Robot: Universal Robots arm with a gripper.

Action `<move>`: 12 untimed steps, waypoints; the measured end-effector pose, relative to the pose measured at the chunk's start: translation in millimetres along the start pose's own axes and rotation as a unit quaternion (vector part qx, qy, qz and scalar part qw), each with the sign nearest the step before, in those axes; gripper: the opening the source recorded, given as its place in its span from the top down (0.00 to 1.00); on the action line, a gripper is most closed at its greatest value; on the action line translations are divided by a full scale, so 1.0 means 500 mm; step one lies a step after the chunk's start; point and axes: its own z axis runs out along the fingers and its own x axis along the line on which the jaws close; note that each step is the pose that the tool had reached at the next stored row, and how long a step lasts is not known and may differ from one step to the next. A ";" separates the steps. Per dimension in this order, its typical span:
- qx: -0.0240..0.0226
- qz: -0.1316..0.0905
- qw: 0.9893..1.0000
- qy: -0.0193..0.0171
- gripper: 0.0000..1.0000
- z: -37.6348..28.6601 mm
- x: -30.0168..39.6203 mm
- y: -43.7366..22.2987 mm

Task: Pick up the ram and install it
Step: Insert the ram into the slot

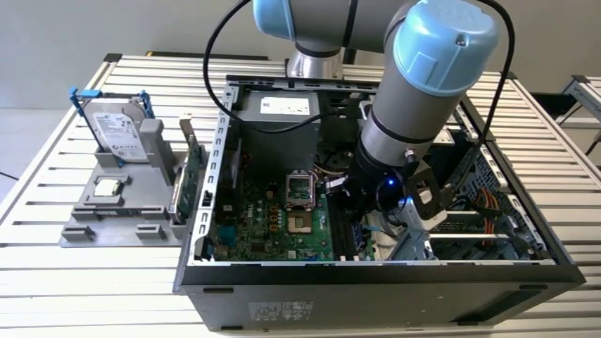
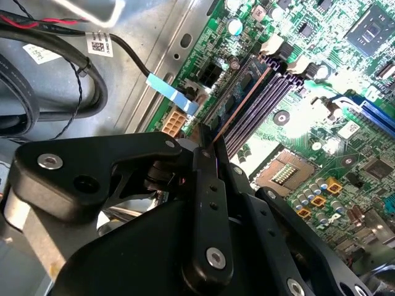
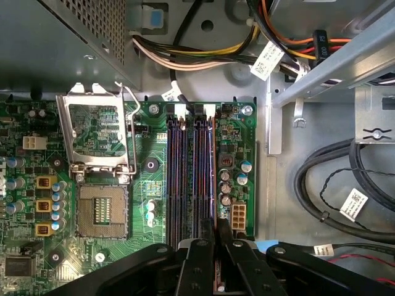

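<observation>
Black gripper (image 3: 217, 246) clamps the ram (image 2: 237, 108) edge-on, standing in the motherboard (image 3: 148, 185) slot.

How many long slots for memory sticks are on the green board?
4 slots, side by side in two pairs, between the socket and the board's edge. The gripper holds the ram at the outermost one. It hides the slots' near ends.

An open computer case (image 1: 376, 271) sits on a slatted table (image 1: 56, 282), beside a grey tray (image 1: 117, 232) holding a hard drive (image 1: 120, 134)
</observation>
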 end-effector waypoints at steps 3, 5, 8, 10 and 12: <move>0.000 0.000 1.000 0.000 1.00 -0.001 0.000 0.000; 0.000 0.000 1.000 0.000 1.00 -0.001 0.001 0.000; 0.000 0.001 1.000 0.000 1.00 -0.001 0.002 0.000; 0.000 0.001 1.000 0.000 1.00 -0.001 0.004 0.001; 0.000 0.001 1.000 0.000 1.00 -0.001 0.004 0.001</move>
